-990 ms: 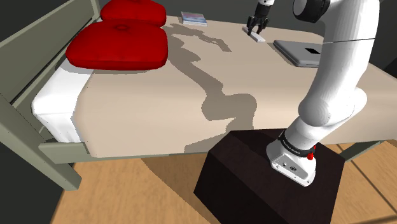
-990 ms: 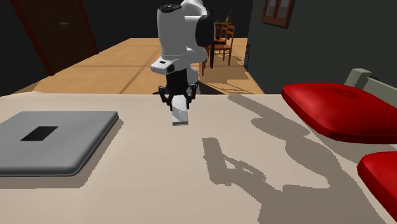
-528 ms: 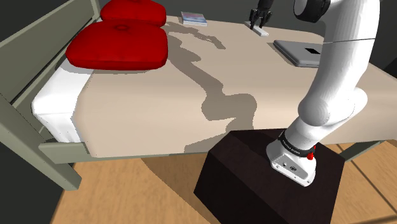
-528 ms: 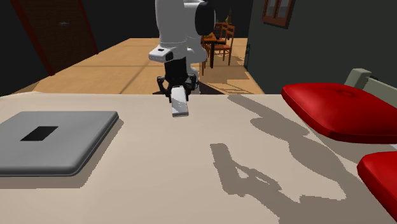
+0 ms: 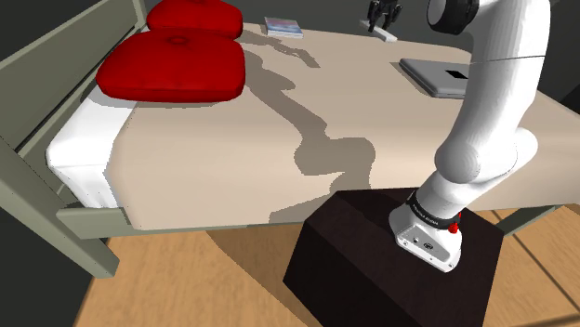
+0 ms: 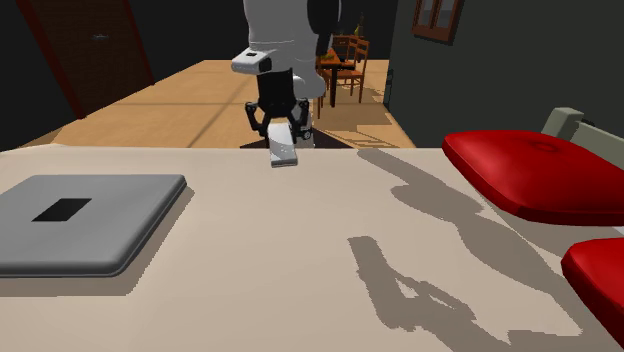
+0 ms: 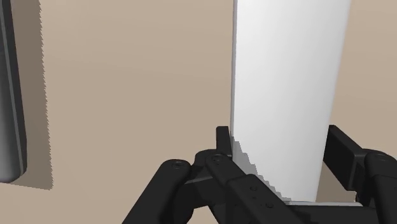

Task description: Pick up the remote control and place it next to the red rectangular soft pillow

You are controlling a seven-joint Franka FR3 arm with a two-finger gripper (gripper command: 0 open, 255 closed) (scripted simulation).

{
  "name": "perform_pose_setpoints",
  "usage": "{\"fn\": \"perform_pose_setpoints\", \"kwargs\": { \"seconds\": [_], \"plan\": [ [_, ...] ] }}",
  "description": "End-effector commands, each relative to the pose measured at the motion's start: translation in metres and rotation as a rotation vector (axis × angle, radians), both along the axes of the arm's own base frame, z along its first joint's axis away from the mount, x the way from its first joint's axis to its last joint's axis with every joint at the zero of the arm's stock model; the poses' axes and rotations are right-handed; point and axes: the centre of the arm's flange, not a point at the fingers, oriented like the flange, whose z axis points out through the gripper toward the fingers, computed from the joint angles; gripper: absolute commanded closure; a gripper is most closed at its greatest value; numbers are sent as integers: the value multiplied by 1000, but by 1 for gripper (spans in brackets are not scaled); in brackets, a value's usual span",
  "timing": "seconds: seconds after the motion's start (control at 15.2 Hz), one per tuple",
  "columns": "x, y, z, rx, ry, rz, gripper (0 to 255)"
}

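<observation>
My gripper (image 6: 283, 130) is shut on a plain white, long flat remote control (image 6: 284, 151), which hangs tilted above the beige bed (image 6: 300, 260). From the wrist, the remote (image 7: 286, 89) runs out past the gripper (image 7: 283, 145), with a black finger (image 7: 224, 141) pressed on each long side. In the shoulder view the gripper (image 5: 382, 13) and remote (image 5: 388, 34) are high over the bed's far side. Two red pillows (image 5: 177, 65) (image 5: 195, 17) lie at the head of the bed, well away from the gripper; they appear again at the second exterior view's right (image 6: 530, 172).
A closed grey laptop (image 5: 441, 76) lies on the bed near the arm, also seen from the other side (image 6: 80, 220). A small book (image 5: 283, 26) sits at the far edge. The grey-green headboard (image 5: 56, 65) stands behind the pillows. Wooden chairs (image 6: 345, 60) are beyond the bed.
The gripper has risen with the remote clasped in it, lifting it higher above the bed. Its shadow on the bed has slid away, toward the pillows.
</observation>
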Motion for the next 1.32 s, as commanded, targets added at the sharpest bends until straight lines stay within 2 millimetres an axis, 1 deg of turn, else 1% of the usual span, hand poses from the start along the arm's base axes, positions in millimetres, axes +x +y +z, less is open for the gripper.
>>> {"fn": "perform_pose_setpoints", "kwargs": {
  "seconds": [0.0,1.25],
  "plan": [
    [0,-1,9,0,0,0,255],
    [28,248,9,0,0,0,255]
  ]
}}
